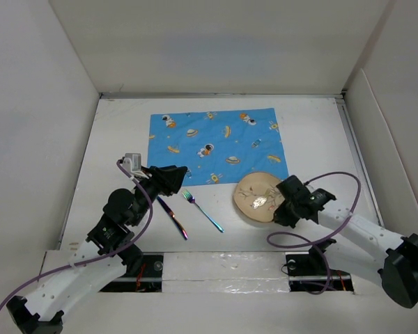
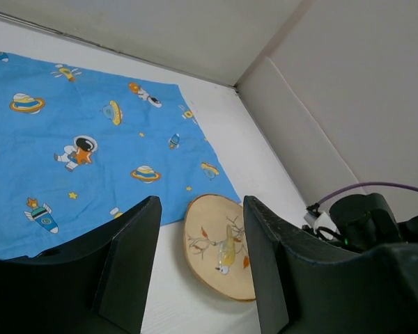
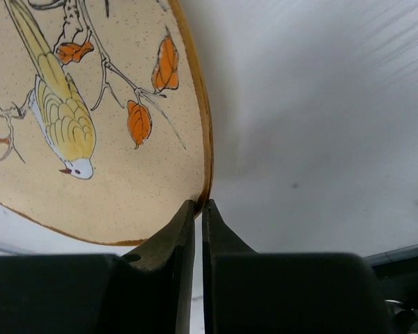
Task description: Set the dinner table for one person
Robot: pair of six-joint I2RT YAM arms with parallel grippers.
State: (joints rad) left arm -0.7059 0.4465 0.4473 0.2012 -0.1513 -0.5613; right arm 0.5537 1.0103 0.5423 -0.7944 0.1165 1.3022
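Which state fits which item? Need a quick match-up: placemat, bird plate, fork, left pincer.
Items
1. blue rectangular cloth placemat with astronauts
2. round beige plate painted with a yellow bird
3. iridescent metal fork
4. left pincer

States
A. open, holding nothing
B. rim pinched by the right pincer
C. on the bare white tabletop, between the iridescent knife and the plate
D. spread flat toward the table's far side

Pairs: 1-D, 2-B, 3-C, 4-A
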